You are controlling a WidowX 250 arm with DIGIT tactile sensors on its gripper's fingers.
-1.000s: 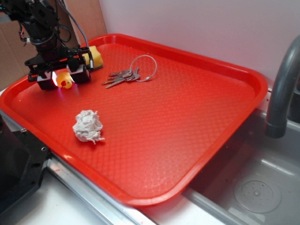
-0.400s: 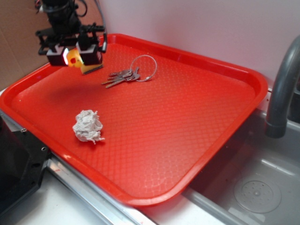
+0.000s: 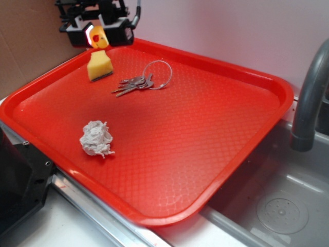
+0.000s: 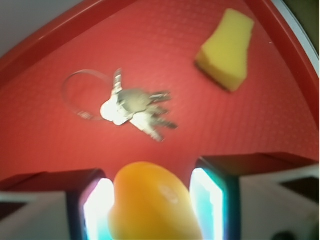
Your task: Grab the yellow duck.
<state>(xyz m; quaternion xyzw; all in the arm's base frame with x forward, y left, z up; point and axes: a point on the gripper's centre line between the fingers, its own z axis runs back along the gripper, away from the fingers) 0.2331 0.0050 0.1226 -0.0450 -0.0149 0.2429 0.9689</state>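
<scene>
The duck [image 3: 97, 37] sits directly between the jaws [image 3: 98, 35], which are closed on its two sides and hold it clear of the tray [image 3: 169, 134], above the far left corner. In the wrist view the duck [image 4: 152, 205] fills the gap between the two pads, its rounded body running forward out of the grip. The arm hangs from above with the jaws pointing down. Below it on the tray lie the sponge [image 3: 99, 67] near that corner, the keys [image 3: 139, 82] just beside it, and a crumpled tissue [image 3: 96, 138] toward the near left edge. The grab appears accomplished.
</scene>
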